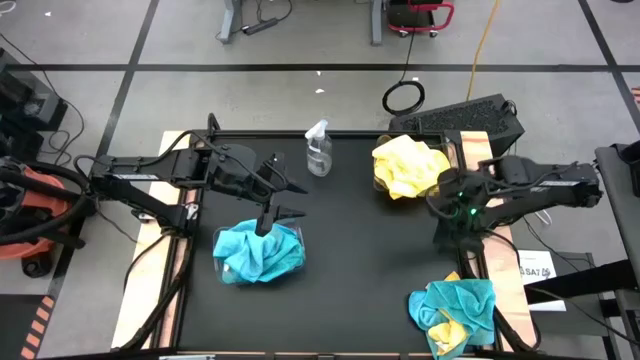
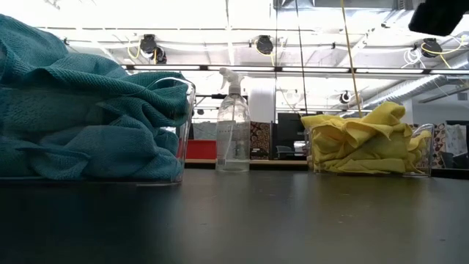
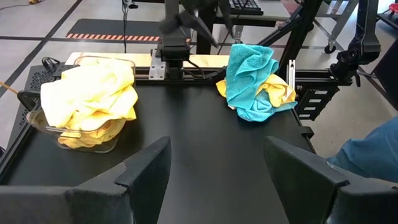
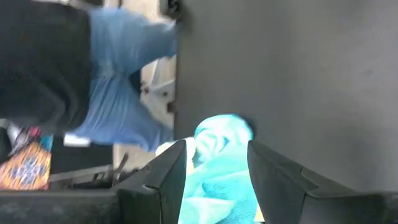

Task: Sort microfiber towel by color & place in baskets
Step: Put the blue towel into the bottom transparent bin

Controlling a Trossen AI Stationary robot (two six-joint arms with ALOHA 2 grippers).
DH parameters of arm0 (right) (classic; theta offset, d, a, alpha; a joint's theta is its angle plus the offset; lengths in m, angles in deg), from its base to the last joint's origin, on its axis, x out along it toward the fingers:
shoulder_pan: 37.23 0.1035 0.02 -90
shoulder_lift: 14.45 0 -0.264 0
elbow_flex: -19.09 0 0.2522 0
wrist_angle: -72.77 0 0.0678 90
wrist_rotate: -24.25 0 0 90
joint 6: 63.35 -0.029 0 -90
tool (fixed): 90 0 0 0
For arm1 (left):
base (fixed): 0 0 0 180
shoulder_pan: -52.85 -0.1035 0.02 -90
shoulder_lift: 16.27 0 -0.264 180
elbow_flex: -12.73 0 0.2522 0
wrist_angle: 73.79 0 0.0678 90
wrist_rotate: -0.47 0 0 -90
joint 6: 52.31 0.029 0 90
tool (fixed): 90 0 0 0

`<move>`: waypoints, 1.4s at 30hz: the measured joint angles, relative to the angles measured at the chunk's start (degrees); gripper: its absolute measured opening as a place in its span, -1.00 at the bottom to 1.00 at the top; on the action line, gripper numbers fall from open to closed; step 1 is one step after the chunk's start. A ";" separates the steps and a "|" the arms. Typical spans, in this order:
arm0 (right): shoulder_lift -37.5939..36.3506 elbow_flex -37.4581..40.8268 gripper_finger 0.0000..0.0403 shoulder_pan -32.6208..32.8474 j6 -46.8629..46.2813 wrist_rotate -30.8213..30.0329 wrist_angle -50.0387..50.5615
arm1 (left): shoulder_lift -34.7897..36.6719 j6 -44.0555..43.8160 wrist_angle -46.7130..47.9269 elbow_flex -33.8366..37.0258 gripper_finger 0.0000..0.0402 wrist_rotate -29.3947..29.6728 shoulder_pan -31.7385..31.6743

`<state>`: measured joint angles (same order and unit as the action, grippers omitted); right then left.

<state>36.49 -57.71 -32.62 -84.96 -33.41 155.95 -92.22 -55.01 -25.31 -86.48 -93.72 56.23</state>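
Risk, as a judgement: grabbing teal and yellow together from the mixed pile (image 1: 452, 315) at the bench (image 1: 350, 260) near corner, since the cloths lie tangled; wrong colour into a basket then. Right gripper (image 4: 214, 168) part open, empty, above the pile's teal cloth. Left gripper (image 1: 288, 200) open, empty, over the teal basket (image 1: 258, 252). Yellow basket (image 1: 408, 168) full at the far side, beside the spray bottle (image 1: 318, 150).
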 joint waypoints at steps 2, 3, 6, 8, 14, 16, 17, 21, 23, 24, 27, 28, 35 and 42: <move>0.11 2.57 -0.19 2.02 0.05 2.05 -1.87 | -0.02 0.00 0.05 0.00 0.31 0.00 0.01; 0.21 3.74 -0.19 3.04 0.17 2.67 -1.97 | -0.02 -0.02 0.03 0.00 0.31 0.00 0.00; 0.20 7.06 -0.19 5.89 1.47 3.68 -0.66 | -0.01 -0.04 0.00 0.00 0.31 -0.01 0.00; 0.12 9.08 -0.19 7.78 1.77 4.32 0.53 | -0.01 -0.20 -0.03 0.00 0.31 -0.02 0.01; 0.09 14.30 -0.19 14.03 2.38 5.55 1.80 | -0.02 -1.96 0.03 0.00 0.31 -0.02 0.02; 0.07 15.55 -0.19 16.05 1.49 5.61 1.37 | -0.02 -3.31 0.20 0.00 0.31 -0.02 0.02; 0.09 16.08 -0.19 17.03 0.93 5.64 1.00 | -0.02 -3.93 0.24 0.00 0.31 -0.02 0.02; 0.08 17.64 -0.19 21.05 -2.34 7.00 -2.04 | -0.02 -4.50 0.23 0.00 0.31 -0.02 0.02; 0.07 18.02 -0.19 23.31 -4.40 7.08 -4.20 | -0.02 -4.48 0.23 0.01 0.31 -0.02 0.02; 0.07 18.14 -0.19 24.43 -5.43 7.08 -5.30 | -0.02 -4.48 0.23 0.00 0.31 -0.02 0.02; 0.09 18.16 -0.19 27.73 -8.57 6.71 -9.66 | -0.02 -4.50 0.29 0.01 0.31 -0.02 0.02; 0.16 18.16 -0.19 28.78 -9.79 6.34 -11.45 | -0.02 -4.50 0.29 0.02 0.31 -0.02 0.02; 3.42 18.14 -0.01 36.53 -16.36 2.32 -17.75 | -0.02 -4.50 0.56 0.02 0.31 -0.04 0.02; 6.86 18.14 0.29 43.27 -22.71 2.06 -16.08 | -0.02 -4.48 2.28 0.02 0.31 -0.04 0.02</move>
<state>43.35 -39.57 10.65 -107.67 -31.36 139.88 -92.23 -59.49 -23.03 -86.46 -93.76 56.25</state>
